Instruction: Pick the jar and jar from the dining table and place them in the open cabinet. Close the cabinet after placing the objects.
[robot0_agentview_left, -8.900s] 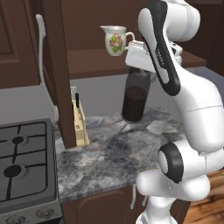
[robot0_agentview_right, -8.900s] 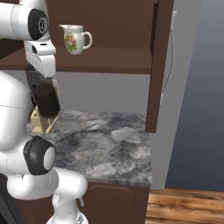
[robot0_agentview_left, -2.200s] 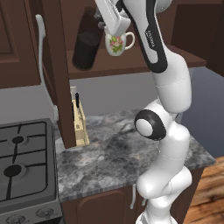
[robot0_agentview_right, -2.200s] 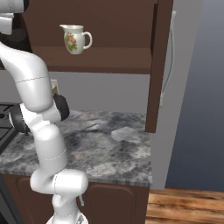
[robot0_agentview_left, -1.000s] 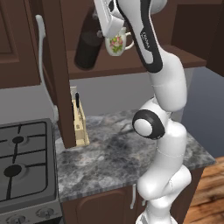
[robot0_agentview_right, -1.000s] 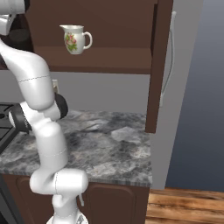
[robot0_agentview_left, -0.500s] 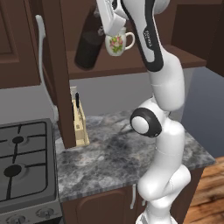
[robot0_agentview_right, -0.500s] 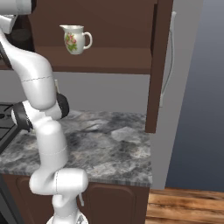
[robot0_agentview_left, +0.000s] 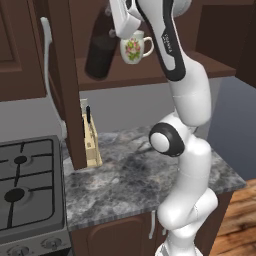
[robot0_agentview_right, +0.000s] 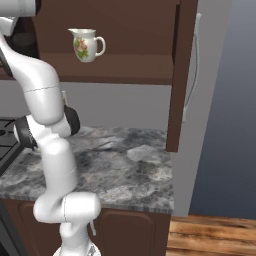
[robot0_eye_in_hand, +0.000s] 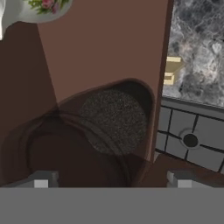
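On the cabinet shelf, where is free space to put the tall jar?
Shelf is bare from the jug to the right-hand door. It is crowded at the other end, where the jar hangs beside the jug under the claw.

Tall jar (robot0_agentview_left: 101, 52) now nearer the shelf (robot0_agentview_left: 150, 74).

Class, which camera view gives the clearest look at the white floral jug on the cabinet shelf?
The right base view: the white floral jug stands unobstructed on the cabinet shelf, spout, handle and flowers visible. In the left base view the arm partly covers it. The hand view catches just its flowered underside at the top edge.
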